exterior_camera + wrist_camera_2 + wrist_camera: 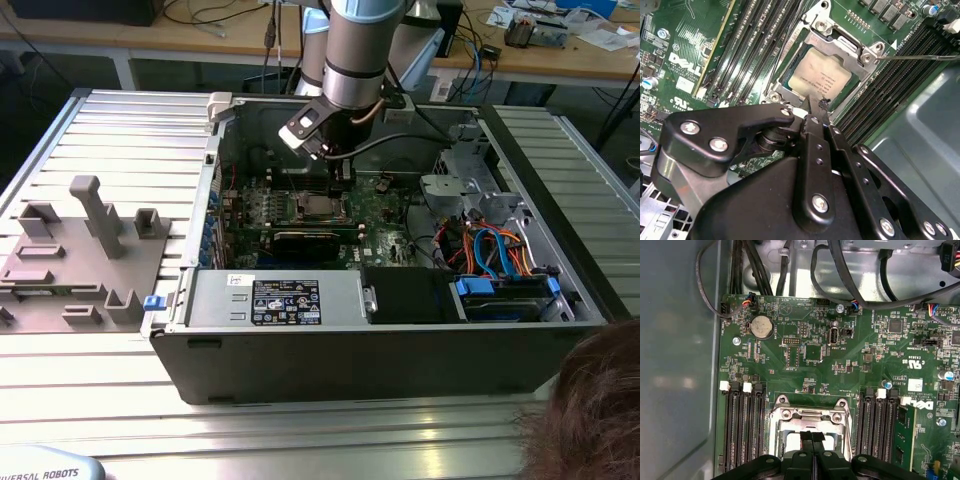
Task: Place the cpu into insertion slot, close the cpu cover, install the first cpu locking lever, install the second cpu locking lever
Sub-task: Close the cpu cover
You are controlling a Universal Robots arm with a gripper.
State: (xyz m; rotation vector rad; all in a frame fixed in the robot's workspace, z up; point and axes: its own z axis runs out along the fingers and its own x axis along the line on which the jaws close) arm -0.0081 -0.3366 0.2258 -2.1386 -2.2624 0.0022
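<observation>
Jaws are pressed together with nothing between them, and my gripper [812,106] has its tip right at the edge of the cpu cover [842,44]. Can't tell if I'm actually touching it. The cover lies flat over the cpu [822,75], so the chip is down in the insertion slot [322,207], middle of the exterior view.

What worries me: a thin locking lever [920,57] pokes out past the socket corner and looks unlatched. If I push off-centre, my tip could skid off the metal frame onto the chip top or the green motherboard [840,355] and scratch something. The memory slots [755,45] sit close on both sides too, so there's not much room to slip.

The second wrist view gives me the chip face and that lever. In the first wrist view my fingers [806,440] cover most of the chip, but I get the board beyond the socket, coin cell [761,327] included. The exterior view adds the whole case [350,350], plus a person's head [590,400] at lower right.
</observation>
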